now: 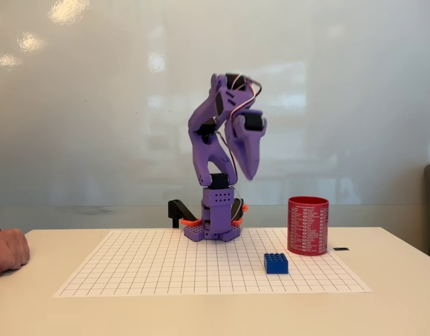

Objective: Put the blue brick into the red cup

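Gridded table sheet: blue brick near its front edge; red cup just behind.

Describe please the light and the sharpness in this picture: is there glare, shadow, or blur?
Fixed view: glare spots on the glossy wall; soft, even light with only faint shadows beside the blue brick and the red cup; the cup's white print is too small to read.

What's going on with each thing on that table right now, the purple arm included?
blue brick: lying on the grid sheet, studs up, untouched.
red cup: upright, apart from the brick.
gripper: raised, pointing down, holding nothing; looks shut.
grid sheet: flat on the table.
person's hand: resting at the table edge.
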You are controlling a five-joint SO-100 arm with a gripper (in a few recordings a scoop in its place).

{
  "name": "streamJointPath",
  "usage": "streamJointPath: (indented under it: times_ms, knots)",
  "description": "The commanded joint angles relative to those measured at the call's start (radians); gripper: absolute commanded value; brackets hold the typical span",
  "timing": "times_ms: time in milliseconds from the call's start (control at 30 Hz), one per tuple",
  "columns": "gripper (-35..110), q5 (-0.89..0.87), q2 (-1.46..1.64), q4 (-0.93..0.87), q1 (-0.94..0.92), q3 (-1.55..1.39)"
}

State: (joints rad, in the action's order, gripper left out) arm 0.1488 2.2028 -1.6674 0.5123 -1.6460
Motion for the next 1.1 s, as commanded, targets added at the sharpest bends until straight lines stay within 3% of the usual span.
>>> streamJointPath:
  times_ms: [0,400,1067]
  knots:
    - [-1,0.037,-0.126,-0.049,0.061,0.172]
    - [-1,0.052,-0.457,0.071,0.187,-0.037]
    - [-1,-0.048,-0.489,0.394,0.238,-0.250]
